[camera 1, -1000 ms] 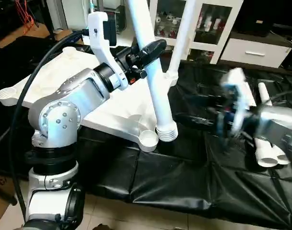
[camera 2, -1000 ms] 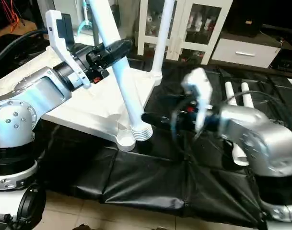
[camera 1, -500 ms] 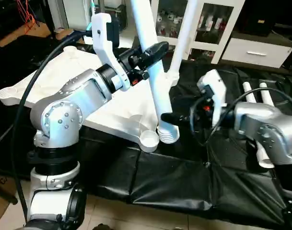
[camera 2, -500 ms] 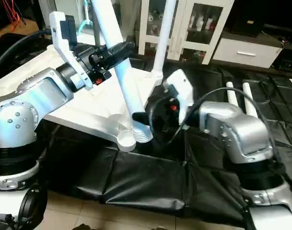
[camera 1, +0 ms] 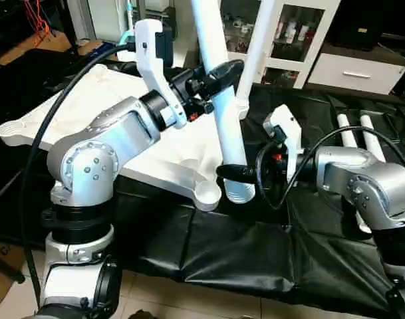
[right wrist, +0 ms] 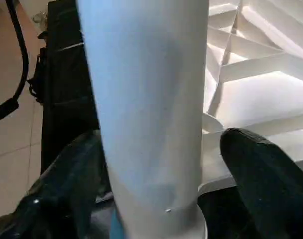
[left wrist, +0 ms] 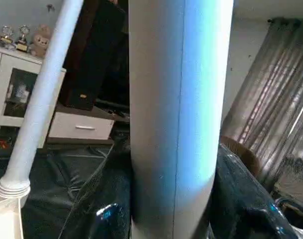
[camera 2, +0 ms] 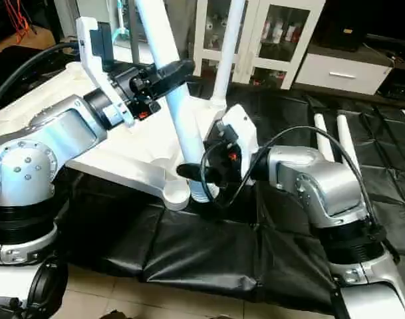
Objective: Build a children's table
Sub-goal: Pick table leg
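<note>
Fitting a leg [camera 1: 223, 113]: left gripper [camera 1: 219, 72], mid-frame, jaws clamped around it; right gripper [camera 1: 237, 174] jaws wide astride its base. Next, steer it into the corner socket [camera 1: 207, 194].

Even indoor light, sharp head views, soft blurred close-ups, bluish sheen on the leg [left wrist: 178, 114].

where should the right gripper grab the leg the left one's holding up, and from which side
Low on the leg, just above its ribbed threaded end, coming level from the robot's right. The left gripper already clamps it higher up, and the table top with its open corner socket blocks the other side. The right gripper already straddles that spot, fingers apart.
</note>
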